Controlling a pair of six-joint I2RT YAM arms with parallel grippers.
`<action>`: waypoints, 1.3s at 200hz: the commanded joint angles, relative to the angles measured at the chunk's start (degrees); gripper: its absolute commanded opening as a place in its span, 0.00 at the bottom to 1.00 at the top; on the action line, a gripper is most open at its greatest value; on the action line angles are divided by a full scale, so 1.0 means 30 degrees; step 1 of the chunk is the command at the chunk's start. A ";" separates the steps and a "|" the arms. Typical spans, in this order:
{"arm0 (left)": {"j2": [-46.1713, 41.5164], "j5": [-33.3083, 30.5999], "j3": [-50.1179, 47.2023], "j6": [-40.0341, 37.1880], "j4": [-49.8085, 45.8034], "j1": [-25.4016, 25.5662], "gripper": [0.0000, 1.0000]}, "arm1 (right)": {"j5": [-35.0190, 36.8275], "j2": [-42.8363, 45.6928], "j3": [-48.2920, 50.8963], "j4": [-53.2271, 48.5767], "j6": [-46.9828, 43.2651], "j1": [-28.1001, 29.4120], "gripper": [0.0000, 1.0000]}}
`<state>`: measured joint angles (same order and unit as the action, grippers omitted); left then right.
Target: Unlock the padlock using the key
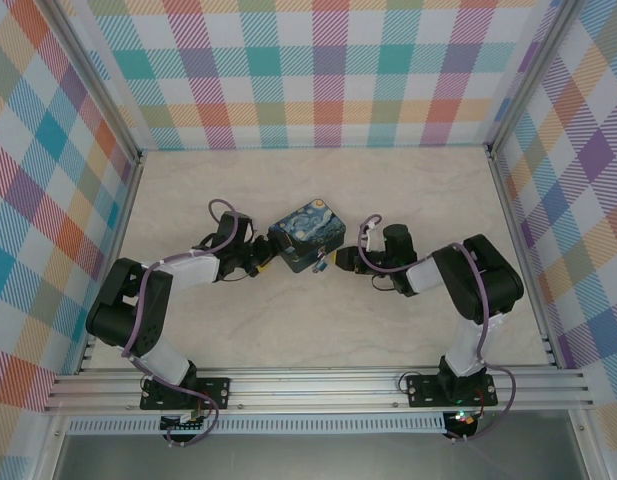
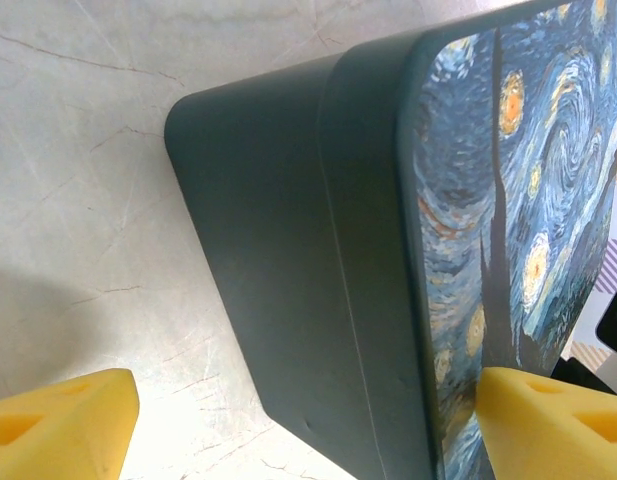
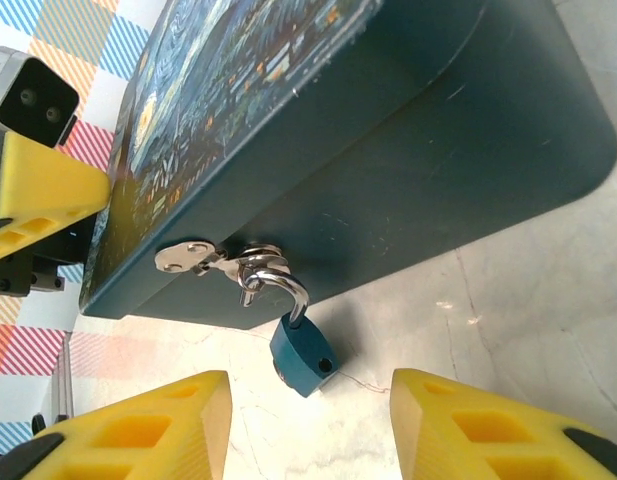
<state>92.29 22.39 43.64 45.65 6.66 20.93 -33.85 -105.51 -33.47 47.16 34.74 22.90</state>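
Padlock (image 3: 303,355) hangs off the box (image 3: 408,150) hasp (image 3: 203,258), body slanting down toward the desk (image 3: 528,320). My right claw (image 3: 308,425) gapes before it, and my left claw (image 2: 308,430) gapes astride the box.

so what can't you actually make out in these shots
- key: top external, too small to pick out near the box.
- padlock: right wrist, the hasp overlaps the shackle's far end, so locked or not is unclear.
- left hand: left wrist, finger bases cut off by the bottom edge.
- right hand: right wrist, cut off by the same edge.
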 commanded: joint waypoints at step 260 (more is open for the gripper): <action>-0.0352 -0.1114 -0.0672 0.0475 -0.1222 0.0524 0.81 | 0.0223 -0.4180 -0.2371 0.3286 0.2470 0.1364 0.24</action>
<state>91.77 21.08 43.62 47.11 6.63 21.67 -34.98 -115.92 -39.24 56.69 41.39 26.11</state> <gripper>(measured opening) 0.818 0.257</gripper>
